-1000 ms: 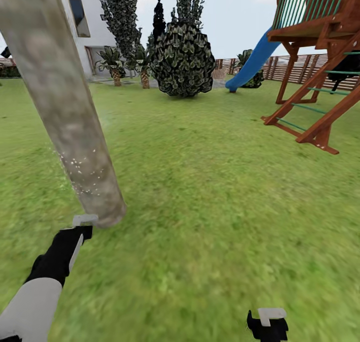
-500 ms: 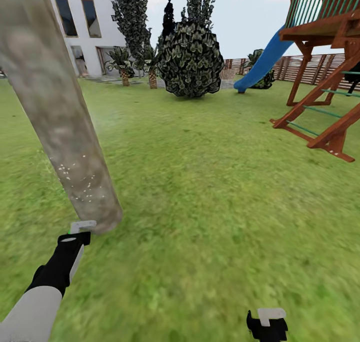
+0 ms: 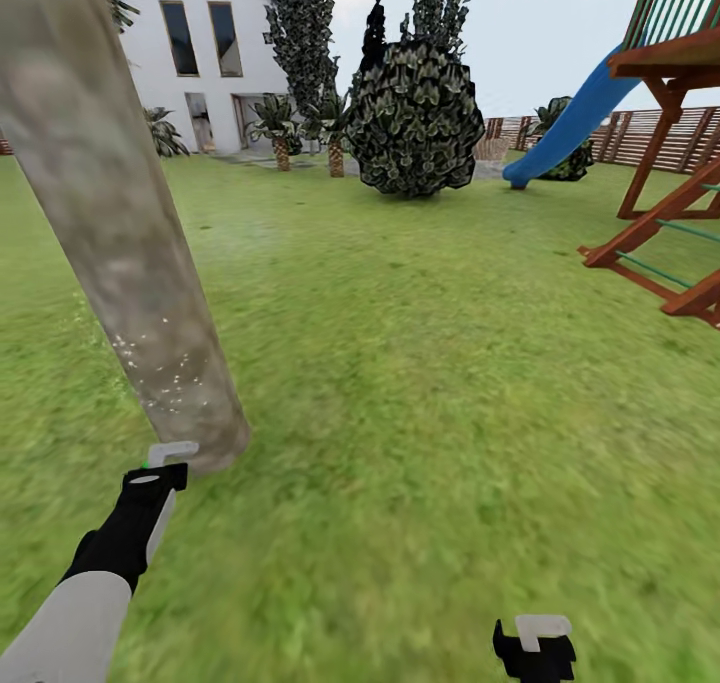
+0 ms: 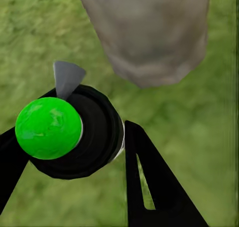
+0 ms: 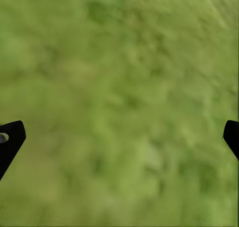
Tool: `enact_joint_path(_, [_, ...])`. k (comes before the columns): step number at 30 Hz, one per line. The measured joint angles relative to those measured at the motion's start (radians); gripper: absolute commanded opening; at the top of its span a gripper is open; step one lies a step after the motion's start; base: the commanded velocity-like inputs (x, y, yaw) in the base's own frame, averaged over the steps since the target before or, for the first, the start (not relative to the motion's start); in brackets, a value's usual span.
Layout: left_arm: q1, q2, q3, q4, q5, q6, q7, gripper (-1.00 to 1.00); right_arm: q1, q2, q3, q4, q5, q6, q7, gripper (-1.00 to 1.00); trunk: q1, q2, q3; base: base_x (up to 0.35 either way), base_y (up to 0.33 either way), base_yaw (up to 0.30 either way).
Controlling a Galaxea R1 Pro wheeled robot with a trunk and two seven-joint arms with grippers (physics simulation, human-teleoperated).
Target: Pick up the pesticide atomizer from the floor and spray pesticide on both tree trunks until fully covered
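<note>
A thick grey-tan mottled tree trunk [image 3: 115, 223] leans up the left of the head view, with white pesticide specks [image 3: 165, 378] scattered on its lower part. My left gripper [image 3: 150, 483] sits just in front of the trunk's base, shut on the pesticide atomizer [image 4: 69, 132], whose black cap and bright green top fill the space between the black fingers [image 4: 149, 182]. The trunk's foot [image 4: 149, 32] lies straight ahead of the atomizer. My right gripper [image 3: 535, 643] hangs low over the grass floor [image 3: 420, 383], open, its fingertips [image 5: 10, 139] wide apart with nothing between.
A wooden play tower [image 3: 670, 163] with a blue slide [image 3: 570, 123] stands at the right. A round dark shrub [image 3: 415, 123], short palms [image 3: 275, 128], a white house [image 3: 200, 53] and the slat fence [image 3: 610, 133] lie far ahead. Open lawn spreads between.
The whole picture has shifted rightward, so the camera has turned left. My left gripper stays at the trunk's base with the atomizer; the specks stay on the lower trunk.
</note>
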Motion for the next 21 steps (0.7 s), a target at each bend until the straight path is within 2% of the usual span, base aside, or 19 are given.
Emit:
enact_joint_path(8, [0.000, -0.001, 0.000, 0.000, 0.000, 0.000, 0.000, -1.00, 0.000, 0.000, 0.000, 0.000, 0.000, 0.000, 0.000, 1.00, 0.000, 0.000, 0.000, 0.145, -0.243, 0.020])
enact_joint_path(21, [0.000, -0.002, 0.000, 0.000, -0.001, 0.000, 0.000, -1.00, 0.000, 0.000, 0.000, 0.000, 0.000, 0.000, 0.000, 1.00, 0.000, 0.000, 0.000, 0.108, -0.266, 0.262])
